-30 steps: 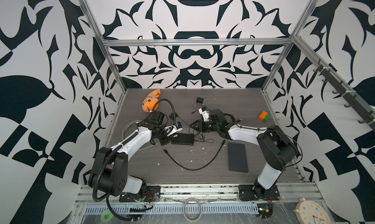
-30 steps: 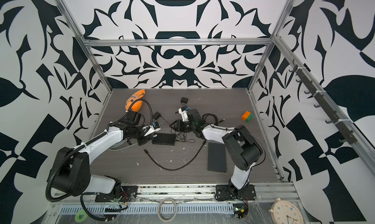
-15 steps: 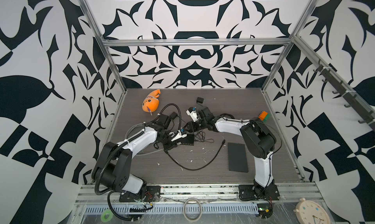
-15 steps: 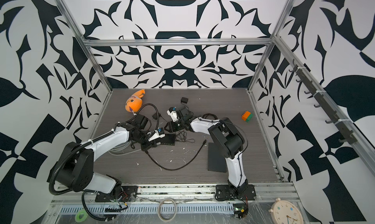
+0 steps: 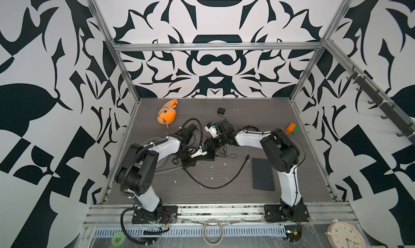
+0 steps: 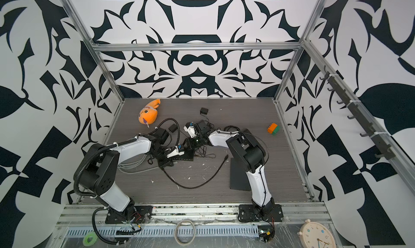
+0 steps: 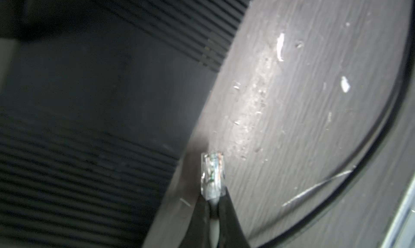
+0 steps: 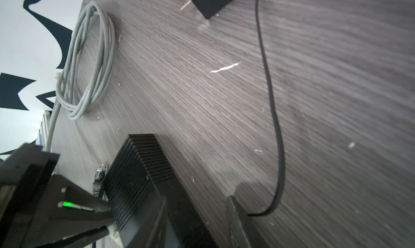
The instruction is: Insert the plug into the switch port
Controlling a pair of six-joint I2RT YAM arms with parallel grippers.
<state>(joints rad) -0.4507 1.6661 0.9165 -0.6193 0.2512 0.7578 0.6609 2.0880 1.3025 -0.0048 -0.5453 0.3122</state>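
The clear plug [image 7: 213, 175] sticks out from my left gripper [image 7: 213, 198], which is shut on the grey cable just behind it. The plug hangs low over the table beside the black ribbed switch [image 7: 89, 100], a narrow strip of table between them. No port shows in any view. In the right wrist view the plug [image 8: 101, 169] stands against the switch's [image 8: 139, 168] far side. My right gripper [image 8: 197, 199] is open, one finger over the switch, the other over bare table. In both top views both grippers [image 5: 203, 150] [image 5: 212, 143] meet at the switch [image 5: 205, 157] [image 6: 185, 157].
A grey coiled cable [image 8: 87, 62] lies left of the switch. A black power adapter [image 5: 221, 111] and its thin wire [image 8: 271, 114] lie behind. An orange plush fish [image 5: 166, 114], a black braided cable [image 5: 224, 179], a flat black pad [image 5: 263, 174] and a coloured block [image 5: 292, 129] lie around.
My left gripper has carried the plug down to the switch's near side. The right arm has lowered and turned its gripper at the switch.
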